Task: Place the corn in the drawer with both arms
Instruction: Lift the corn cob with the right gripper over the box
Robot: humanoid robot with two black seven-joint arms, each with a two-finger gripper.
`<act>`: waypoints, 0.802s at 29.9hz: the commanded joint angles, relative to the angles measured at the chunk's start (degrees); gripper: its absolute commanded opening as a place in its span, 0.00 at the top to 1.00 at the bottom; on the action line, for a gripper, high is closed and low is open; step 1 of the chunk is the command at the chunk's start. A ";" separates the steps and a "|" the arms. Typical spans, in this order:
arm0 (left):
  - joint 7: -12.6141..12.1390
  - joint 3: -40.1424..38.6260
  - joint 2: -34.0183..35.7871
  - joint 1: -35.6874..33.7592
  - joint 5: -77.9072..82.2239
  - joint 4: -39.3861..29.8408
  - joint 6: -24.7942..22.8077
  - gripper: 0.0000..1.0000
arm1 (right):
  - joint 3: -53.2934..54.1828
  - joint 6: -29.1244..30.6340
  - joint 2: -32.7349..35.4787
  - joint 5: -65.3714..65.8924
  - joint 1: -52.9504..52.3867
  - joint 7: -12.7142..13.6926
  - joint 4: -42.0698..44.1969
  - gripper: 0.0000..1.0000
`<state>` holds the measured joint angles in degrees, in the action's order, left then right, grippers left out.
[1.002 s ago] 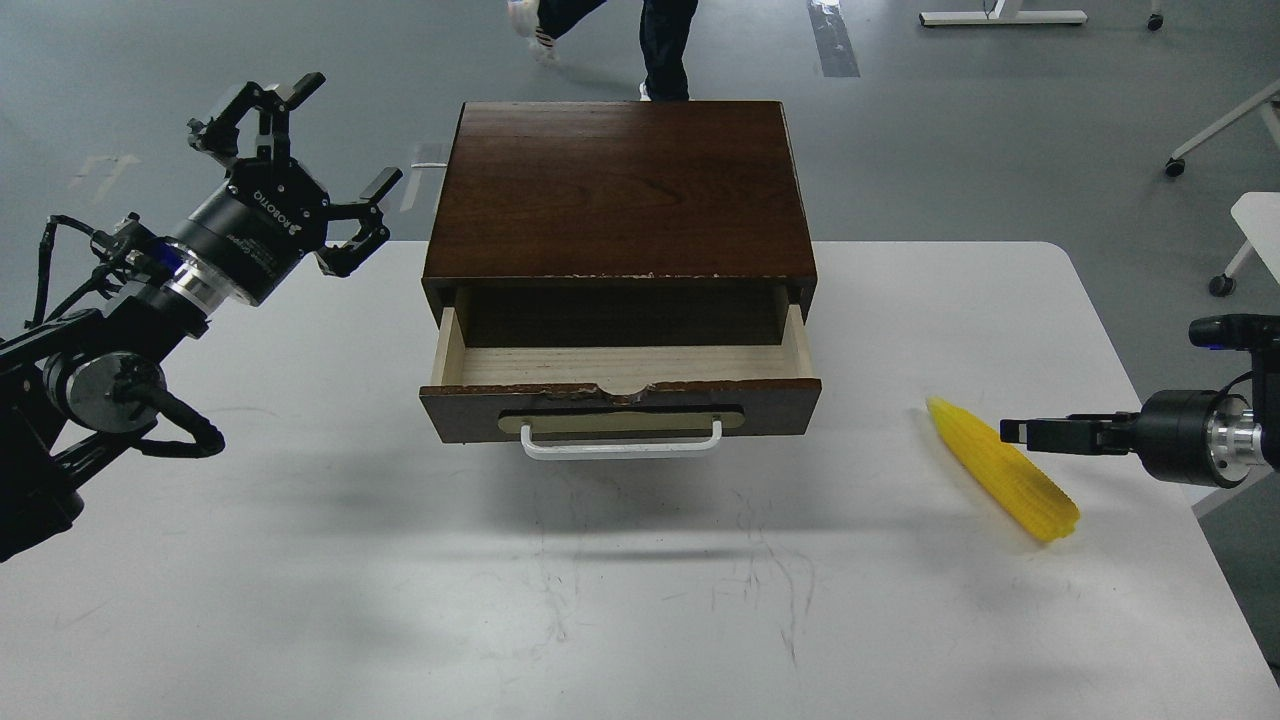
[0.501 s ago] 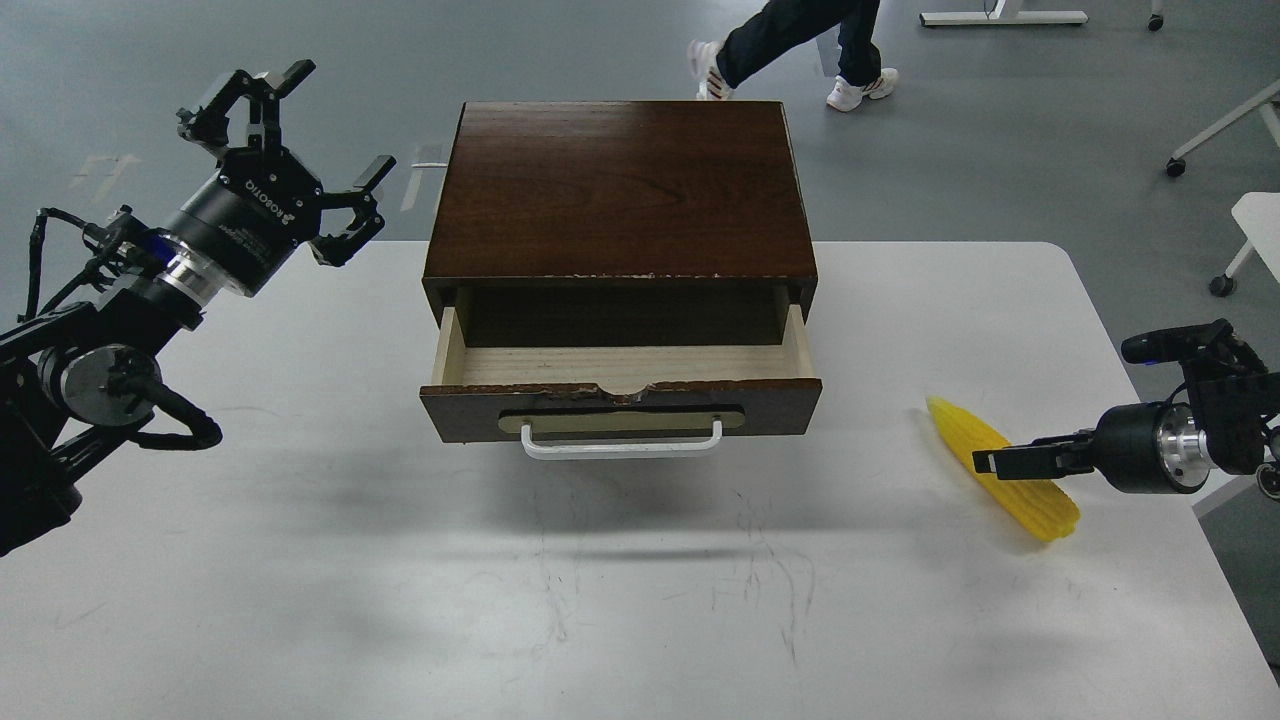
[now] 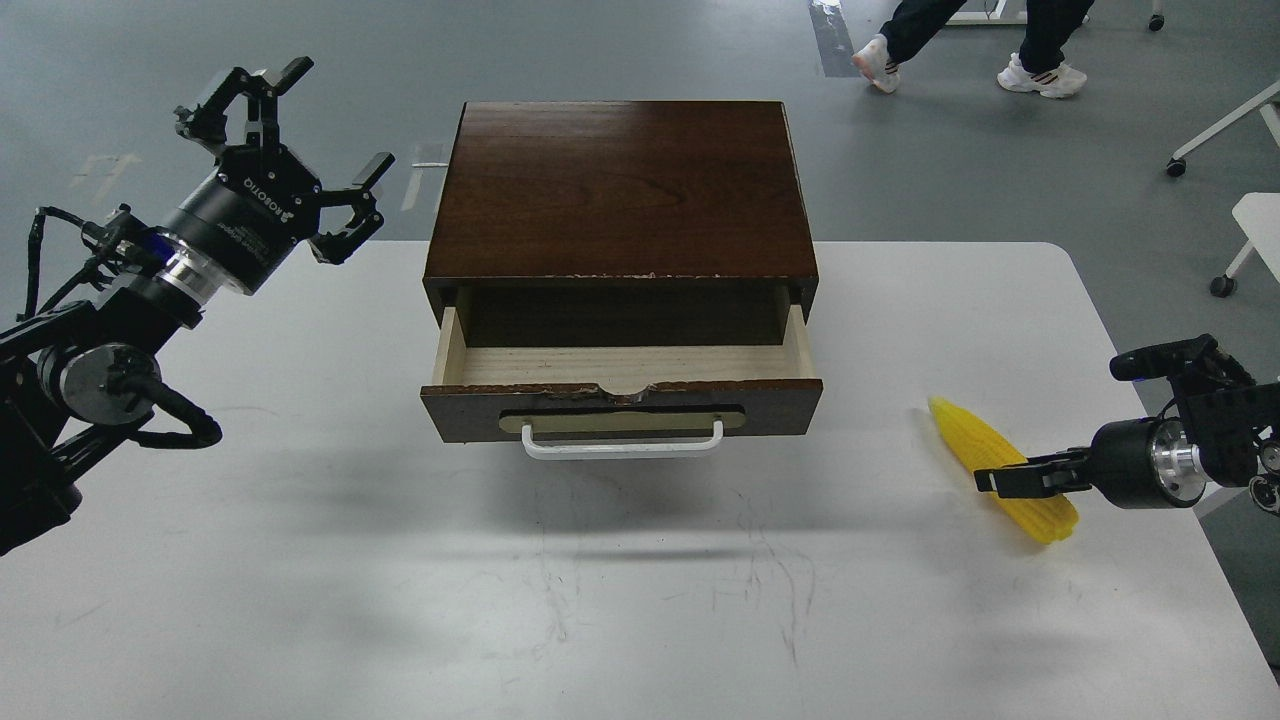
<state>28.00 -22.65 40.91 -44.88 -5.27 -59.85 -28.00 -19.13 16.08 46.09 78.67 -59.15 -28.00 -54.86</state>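
Note:
The yellow corn (image 3: 962,438) lies on the white table (image 3: 300,560) at the right, pointed end toward the drawer. The drawer (image 3: 620,408) is pulled open from the dark wooden box (image 3: 620,190), and its pale inside shows nothing in it. My left gripper (image 3: 288,130) is open and empty, raised left of the box's back corner. My right gripper (image 3: 990,481) reaches in from the right and lies across the thick half of the corn. It is seen edge-on, so its fingers cannot be told apart.
A person's legs (image 3: 1000,40) are on the floor behind the table at the top right. A chair leg with a caster (image 3: 1200,145) and a white tabletop corner (image 3: 1262,222) stand at the right.
My right gripper has dropped lower and tilted down onto the corn's thick half. My left gripper has shifted slightly up and left. The person has walked to the right.

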 commanded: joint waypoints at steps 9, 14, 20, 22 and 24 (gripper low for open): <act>0.00 -0.55 0.04 -0.03 0.00 0.00 0.00 0.02 | -1.09 0.71 1.98 0.25 -16.75 0.00 -7.00 0.85; 0.00 -0.64 0.04 -0.12 0.08 0.00 0.00 0.02 | -5.82 3.17 -2.05 -1.15 -33.73 0.00 -7.80 0.83; 0.00 -0.72 0.48 -0.12 0.08 -0.09 0.00 0.02 | -16.37 3.70 -16.54 -11.60 -50.62 0.00 -7.80 0.83; 0.00 -0.72 0.48 -0.12 0.00 -0.09 0.00 0.01 | -17.78 3.17 -23.21 -12.84 -53.17 0.00 -7.80 0.83; 0.00 -0.72 0.57 -0.12 0.08 -0.17 0.00 0.02 | -17.88 2.91 -27.17 -12.76 -53.96 0.00 -7.80 0.83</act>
<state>28.00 -23.39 41.41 -45.02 -5.21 -59.95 -28.01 -36.14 19.45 25.35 66.51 -111.10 -28.00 -62.69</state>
